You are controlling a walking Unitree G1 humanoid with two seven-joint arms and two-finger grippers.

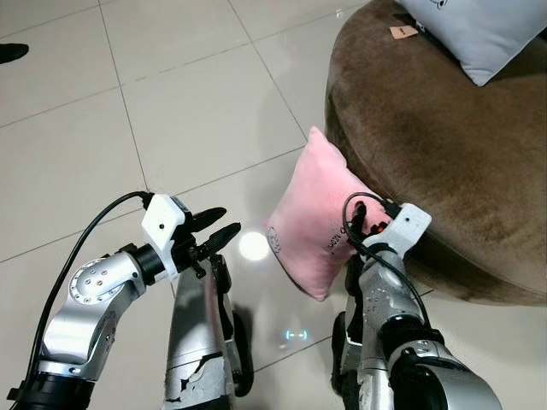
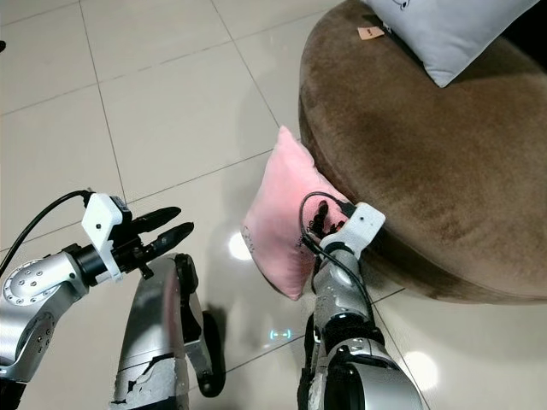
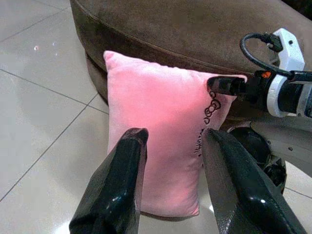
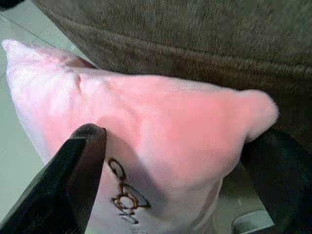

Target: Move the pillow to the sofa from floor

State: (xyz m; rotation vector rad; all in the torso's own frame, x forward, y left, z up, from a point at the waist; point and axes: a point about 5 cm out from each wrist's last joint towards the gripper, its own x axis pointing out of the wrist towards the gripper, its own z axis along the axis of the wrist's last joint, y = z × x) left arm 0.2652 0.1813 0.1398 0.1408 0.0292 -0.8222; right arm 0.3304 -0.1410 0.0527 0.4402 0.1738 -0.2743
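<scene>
The pink pillow [image 1: 309, 224] stands on edge on the tiled floor, leaning against the side of the round brown sofa [image 1: 444, 154]. My right gripper [image 1: 357, 212] is at the pillow's near right corner, open, with one finger on the printed face and the other behind the corner [image 4: 161, 117]. My left gripper [image 1: 219, 227] hovers open to the left of the pillow, a short gap away, fingers pointing at it. In the left wrist view the pillow [image 3: 161, 122] sits just beyond the two fingertips.
A grey cushion [image 1: 483, 34] and a small tag [image 1: 402, 32] lie on the sofa top. My own legs [image 1: 201, 342] stand below the grippers. Open tile floor [image 1: 171, 102] spreads to the left and ahead; a dark shoe [image 1: 12, 52] is at the far left.
</scene>
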